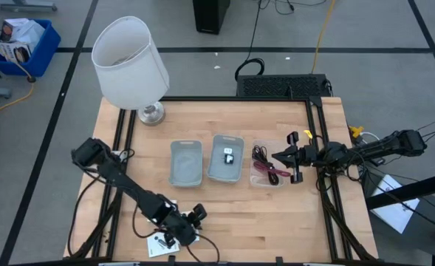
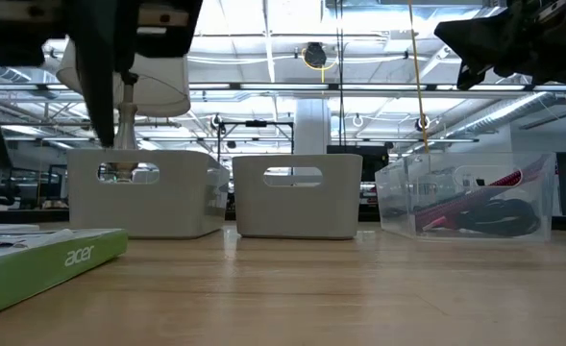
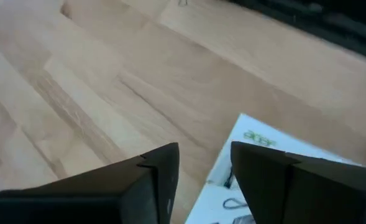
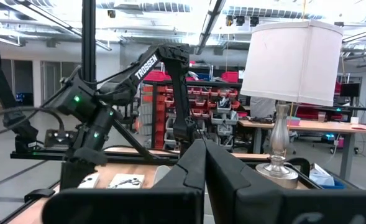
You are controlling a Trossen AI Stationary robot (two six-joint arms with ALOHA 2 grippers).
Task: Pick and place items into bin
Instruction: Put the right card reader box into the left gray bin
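A flat white packet with a green "acer" edge (image 1: 160, 246) (image 2: 42, 264) (image 3: 276, 168) lies at the table's near edge. My left gripper (image 1: 187, 227) (image 3: 204, 180) hovers open just above and beside it, touching nothing. A small black-and-white item (image 1: 230, 156) lies in the right grey bin (image 1: 226, 174). The red-and-black cable bundle (image 1: 267, 170) (image 2: 475, 207) sits in a clear bin (image 2: 398, 197). My right gripper (image 1: 280, 157) (image 4: 202, 165) is shut and empty, raised level over the clear bin. Other items are visible.
A second grey bin (image 1: 186, 164) (image 2: 138, 197) stands left of the first. The big white lamp (image 1: 131, 63) stands at the far left corner. Black frame rails run along the table's sides. Bare wood lies between the bins and the near edge.
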